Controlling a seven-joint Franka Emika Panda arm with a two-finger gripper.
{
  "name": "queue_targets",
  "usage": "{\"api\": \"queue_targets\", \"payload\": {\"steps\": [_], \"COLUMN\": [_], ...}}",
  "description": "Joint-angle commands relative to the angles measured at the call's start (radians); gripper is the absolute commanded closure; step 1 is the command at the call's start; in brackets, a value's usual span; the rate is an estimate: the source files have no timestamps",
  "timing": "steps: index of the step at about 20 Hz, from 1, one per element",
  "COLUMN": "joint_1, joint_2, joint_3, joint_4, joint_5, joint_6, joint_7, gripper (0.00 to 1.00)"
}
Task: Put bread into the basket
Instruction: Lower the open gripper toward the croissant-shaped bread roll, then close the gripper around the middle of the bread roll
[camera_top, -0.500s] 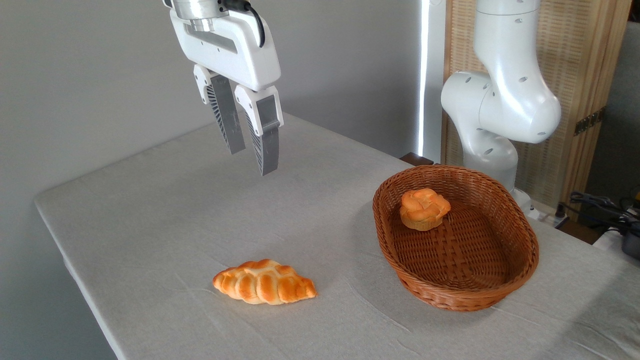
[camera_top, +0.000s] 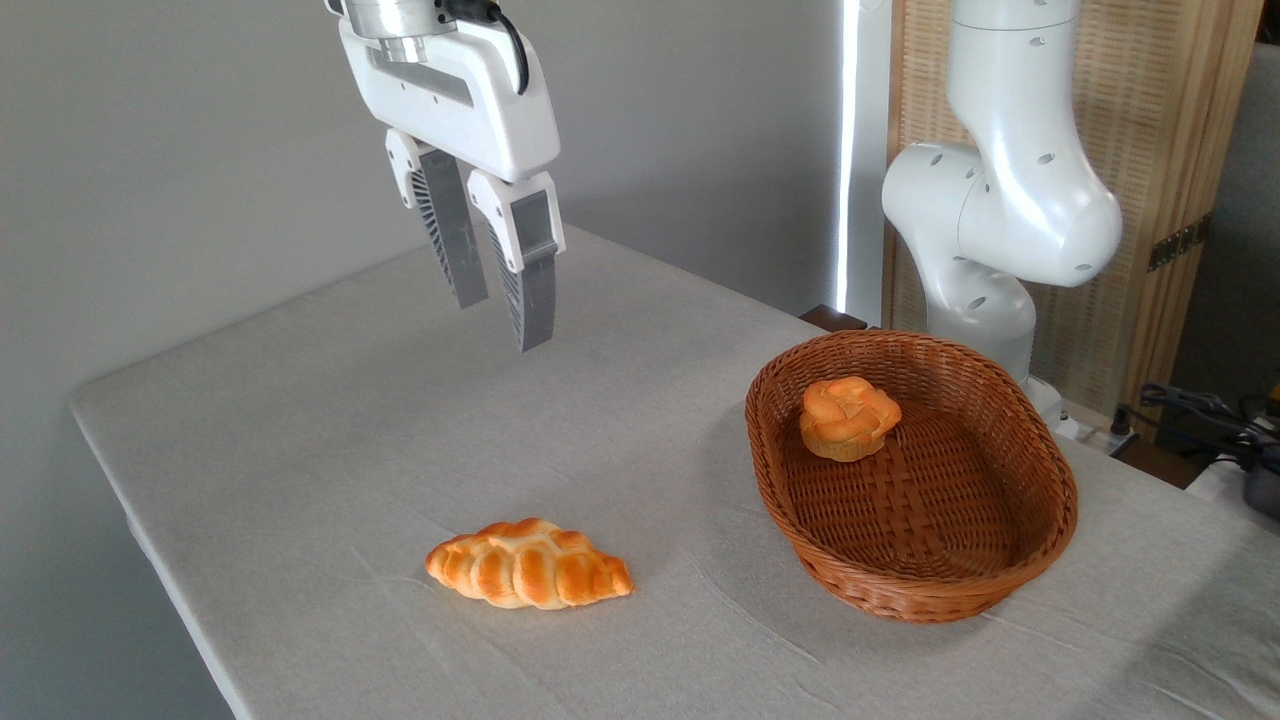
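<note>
Gripper (camera_top: 503, 322) empty, fingers fully open, high above table (camera_top: 330, 420). Bread (camera_top: 529, 564) flat on cloth at 6 o'clock from gripper. Basket (camera_top: 1040, 540) at 3 o'clock of bread, apart, holding round bun (camera_top: 848, 417).

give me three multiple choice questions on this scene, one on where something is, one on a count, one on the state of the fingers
1. Where is the braided loaf?
A. inside the wicker basket
B. on the table cloth, left of the wicker basket
C. held between the fingers

2. How many bread pieces are in view?
A. one
B. two
C. four

3. What state is the gripper in?
A. open and empty, up above the table
B. shut on the loaf
C. resting on the basket rim

Answers:
1 B: the loaf lies on the table, apart from the wicker basket.
2 B: the loaf, plus a small knotted bun inside the basket.
3 A: a gap shows between the fingers and nothing is in it.
</note>
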Motion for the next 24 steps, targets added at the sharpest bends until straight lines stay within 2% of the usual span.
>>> {"api": "queue_targets", "payload": {"steps": [1,4,6,10,13,19,20,22,24], "joint_1": [-0.001,-0.006,-0.004,-0.004,-0.003,-0.004,-0.004,-0.003,-0.003], "joint_2": [0.001,-0.003,-0.005,-0.009,-0.005,0.007,0.009,0.015,0.020], "joint_3": [-0.007,-0.042,-0.043,-0.042,-0.039,-0.037,-0.037,-0.037,-0.037], "joint_4": [-0.062,-0.189,-0.264,-0.349,-0.424,-0.528,-0.542,-0.551,-0.553], "joint_5": [0.024,0.025,0.030,0.028,0.028,0.031,0.057,0.149,0.174], "joint_6": [0.157,0.349,0.405,0.420,0.477,0.583,0.607,0.626,0.632], "joint_7": [-0.001,-0.001,0.024,0.359,0.524,0.553,0.555,0.553,0.555], "gripper": [0.00,0.00,0.00,0.00,0.00,0.00,0.00,0.00,0.00]}}
